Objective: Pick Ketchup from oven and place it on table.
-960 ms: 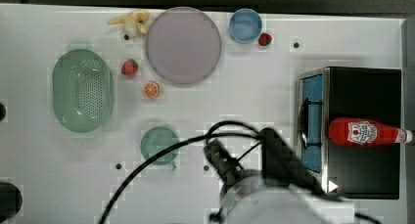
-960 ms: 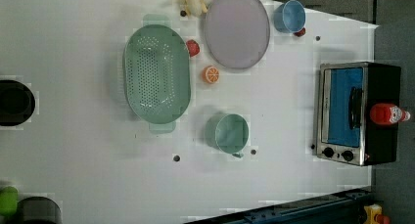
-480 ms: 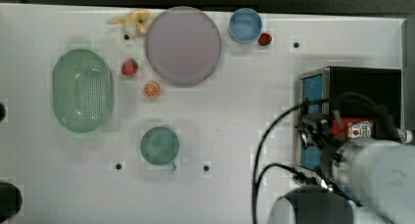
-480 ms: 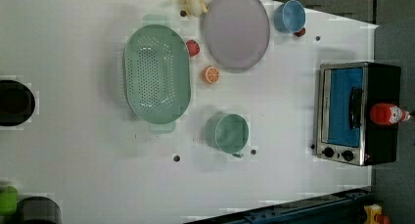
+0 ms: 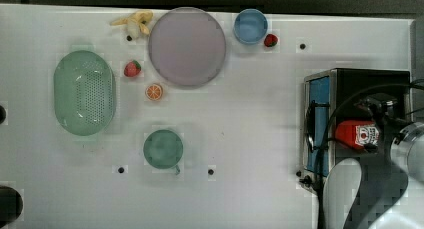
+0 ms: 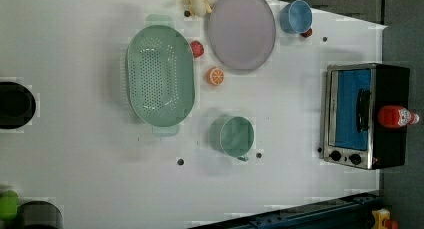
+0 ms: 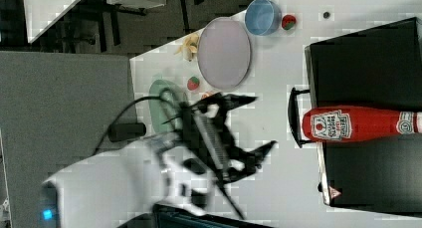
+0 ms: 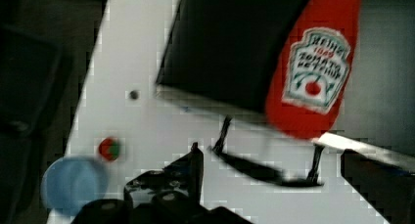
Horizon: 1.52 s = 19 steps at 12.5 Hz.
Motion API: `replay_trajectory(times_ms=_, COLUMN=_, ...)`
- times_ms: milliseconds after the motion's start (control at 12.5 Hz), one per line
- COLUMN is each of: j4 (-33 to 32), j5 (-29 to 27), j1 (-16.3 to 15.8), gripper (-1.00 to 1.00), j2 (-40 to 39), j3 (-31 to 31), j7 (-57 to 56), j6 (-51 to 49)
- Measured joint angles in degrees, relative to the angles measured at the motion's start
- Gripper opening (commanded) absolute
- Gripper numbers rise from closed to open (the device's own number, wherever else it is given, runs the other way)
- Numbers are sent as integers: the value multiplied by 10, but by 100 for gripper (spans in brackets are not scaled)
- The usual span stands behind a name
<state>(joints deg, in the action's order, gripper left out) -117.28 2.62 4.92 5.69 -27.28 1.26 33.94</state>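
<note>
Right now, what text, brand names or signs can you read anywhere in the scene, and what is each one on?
"HEINZ", on the white label of the ketchup atop the oven.
"TOMATO KETCHUP", on that label below the brand, in the wrist view.
Small print on the white band at the ketchup's neck: too blurred to read.
Triangular warning sticker on the oven: no legible wording.

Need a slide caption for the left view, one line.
Ketchup lying on top of the closed oven at the left view's right table edge; colander, plate, cup alongside.

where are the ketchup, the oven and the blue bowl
ketchup [image 7: 331, 125], right view, on its white label
oven [image 6: 352, 109], left view, on the blue glass door
blue bowl [image 5: 250, 26], top view, inside the bowl
</note>
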Motion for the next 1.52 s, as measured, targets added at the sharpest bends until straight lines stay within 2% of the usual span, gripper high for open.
replay_trajectory(times_ms=160, j4=-1, j5=4, j1=3, gripper=100, j2=-49, j3=-30, j7=-1, j6=33)
replay_trajectory(times_ms=320, j4=-1, j5=11, j1=14, gripper=100, j2=-84, j3=-30, j7=-1, j6=48)
replay_trajectory(times_ms=400, j4=-4, j5=11, j1=9, gripper=100, j2=-103, j3=-39, j7=-1, j6=54)
replay_trajectory(times_ms=640, j4=-22, j5=-67, j1=11, gripper=100, j2=-139, j3=-46, j7=-1, j6=73)
replay_trajectory(times_ms=720, j4=-17, j5=-73, j1=11, gripper=100, j2=-157, j3=-45, j7=-1, j6=64)
replay_trajectory(times_ms=800, j4=-17, j5=-54, j1=12, gripper=100, j2=-171, j3=-47, j7=-1, j6=80)
replay_trajectory(times_ms=880, j4=-18, j5=-52, j1=12, gripper=78, j2=-170, j3=-48, j7=-1, j6=84)
replay_trajectory(times_ms=960, j4=-18, j5=-56, j1=15, gripper=40, j2=-165, j3=-46, j7=-1, j6=85)
replay_trajectory(times_ms=1040, j4=-19, j5=-60, j1=15, gripper=16, j2=-161, j3=-46, j7=-1, j6=89)
replay_trajectory(times_ms=1120, j4=-16, j5=-60, j1=11, gripper=1, j2=-163, j3=-52, j7=-1, j6=95)
replay_trajectory(times_ms=1360, j4=-10, j5=-69, j1=6, gripper=1, j2=-159, j3=-69, j7=-1, j6=85)
replay_trajectory(times_ms=1520, j4=9, j5=-70, j1=22, gripper=1, j2=-148, j3=-44, j7=-1, j6=46)
